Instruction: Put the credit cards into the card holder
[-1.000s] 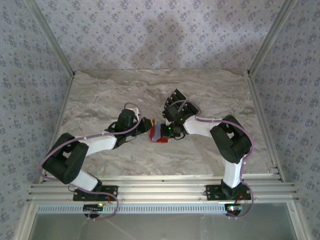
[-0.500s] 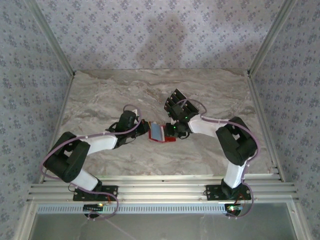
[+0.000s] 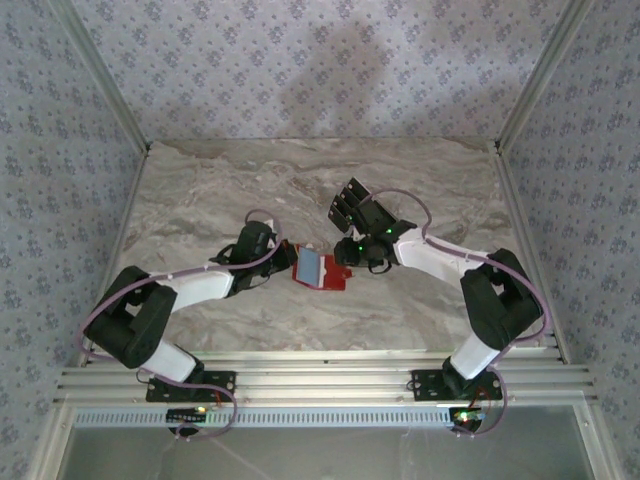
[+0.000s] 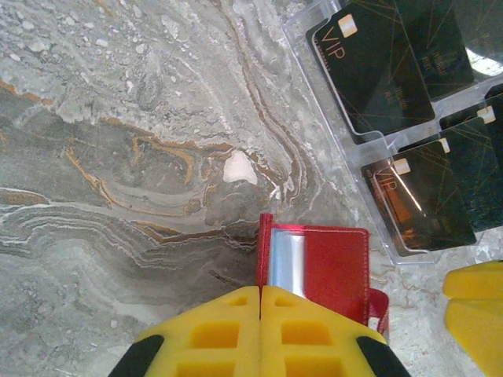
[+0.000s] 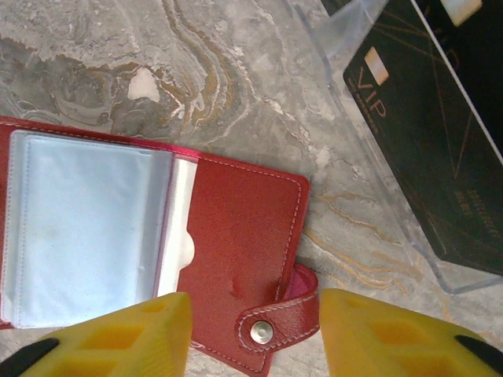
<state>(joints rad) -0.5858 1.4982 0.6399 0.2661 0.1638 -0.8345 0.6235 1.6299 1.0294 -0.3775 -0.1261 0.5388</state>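
Observation:
The card holder (image 3: 325, 272) is a red wallet lying open at mid-table, its pale clear sleeves facing up. My left gripper (image 3: 288, 256) is at its left edge. In the left wrist view the yellow fingers (image 4: 260, 290) are pressed together on the upright red cover edge of the card holder (image 4: 330, 263). My right gripper (image 5: 251, 302) is open, with its fingers on either side of the snap strap of the card holder (image 5: 236, 236) and not touching it. The black credit cards (image 4: 377, 67) (image 5: 424, 118) lie in a clear tray just beyond the wallet.
The clear plastic tray (image 3: 350, 205) (image 5: 377, 173) holding several cards sits right behind the right wrist, close to the wallet. Aluminium frame posts and patterned walls bound the marble table (image 3: 200, 190). My right gripper's yellow finger (image 4: 475, 302) shows at the lower right of the left wrist view.
The right gripper has opened and pulled back to the right, its elbow swinging outward. The wallet now lies spread open with its pale inside showing. The left gripper stayed shut.

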